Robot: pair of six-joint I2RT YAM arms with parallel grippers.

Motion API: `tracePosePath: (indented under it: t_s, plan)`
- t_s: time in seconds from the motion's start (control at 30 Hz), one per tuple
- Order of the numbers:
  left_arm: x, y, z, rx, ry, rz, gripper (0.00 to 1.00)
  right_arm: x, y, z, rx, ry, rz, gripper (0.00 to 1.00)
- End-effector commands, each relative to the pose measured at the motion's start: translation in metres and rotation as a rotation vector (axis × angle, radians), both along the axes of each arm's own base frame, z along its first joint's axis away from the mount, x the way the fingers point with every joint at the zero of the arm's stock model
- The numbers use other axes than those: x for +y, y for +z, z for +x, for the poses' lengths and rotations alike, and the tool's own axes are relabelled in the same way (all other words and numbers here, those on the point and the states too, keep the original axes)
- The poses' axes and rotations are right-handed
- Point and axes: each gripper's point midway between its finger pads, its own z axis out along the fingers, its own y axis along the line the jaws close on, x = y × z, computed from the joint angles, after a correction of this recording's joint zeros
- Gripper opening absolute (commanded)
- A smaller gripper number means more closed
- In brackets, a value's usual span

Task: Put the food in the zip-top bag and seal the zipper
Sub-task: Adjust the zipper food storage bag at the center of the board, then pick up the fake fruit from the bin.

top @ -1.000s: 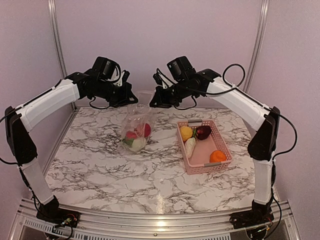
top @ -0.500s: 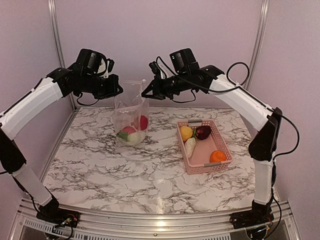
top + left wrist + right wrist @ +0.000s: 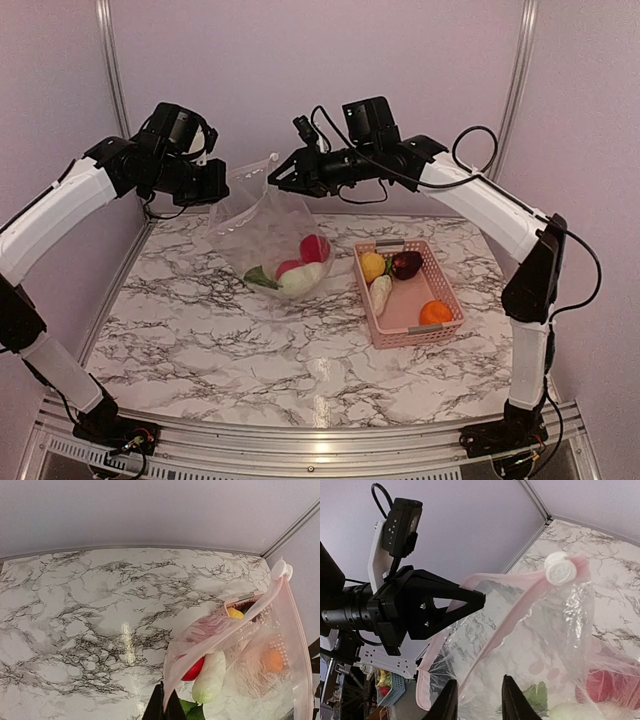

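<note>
**A:** Where is the zip-top bag?

**B:** Slung in the air between the 2 arms, over the far part of the marble table, mouth up and gaping. Its loaded bottom sags toward the pink basket. I cannot tell whether it touches the marble.

**A:** What is inside?

**B:** 4 pieces of food: a red ball, a second red ball, a white piece and the green leaf.

**A:** And in the basket?

**B:** 4 more: a yellow ball, a dark maroon ball, a white oblong, and an orange ball at the near end.

**A:** The claws?

**B:** The left gripper is pressed together on the bag's left lip. The right gripper has its 2 fingers a little apart, with the pink zipper running down between them. I cannot tell whether they bite on it.

**A:** The white slider?

**B:** At the strip's end, beyond the right gripper.
</note>
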Motion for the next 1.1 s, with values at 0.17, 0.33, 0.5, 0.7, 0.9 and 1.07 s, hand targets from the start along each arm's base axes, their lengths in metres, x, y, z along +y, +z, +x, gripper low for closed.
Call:
tracePosePath:
  t_s: [0.17, 0.33, 0.5, 0.7, 0.9, 1.07]
  plan:
    - [0.023, 0.058, -0.011, -0.103, 0.070, -0.027, 0.00, -0.038, 0.037, 0.002, -0.065, -0.036, 0.058, 0.58]
    - [0.005, 0.013, -0.008, 0.011, 0.017, -0.020, 0.00, -0.102, -0.005, 0.032, -0.055, -0.229, -0.106, 0.62]
    - [-0.010, -0.033, -0.011, 0.138, -0.024, -0.017, 0.00, -0.157, -0.048, 0.038, -0.056, -0.371, -0.285, 0.67]
    - [-0.015, -0.039, -0.010, 0.150, -0.035, -0.015, 0.00, -0.182, -0.083, 0.024, -0.040, -0.390, -0.392, 0.69]
    - [-0.032, -0.046, -0.013, 0.203, -0.061, -0.101, 0.00, -0.228, -0.104, 0.031, -0.029, -0.585, -0.585, 0.98]
    - [-0.034, -0.049, -0.016, 0.211, -0.073, -0.105, 0.00, -0.250, -0.114, 0.031, -0.018, -0.673, -0.627, 0.98]
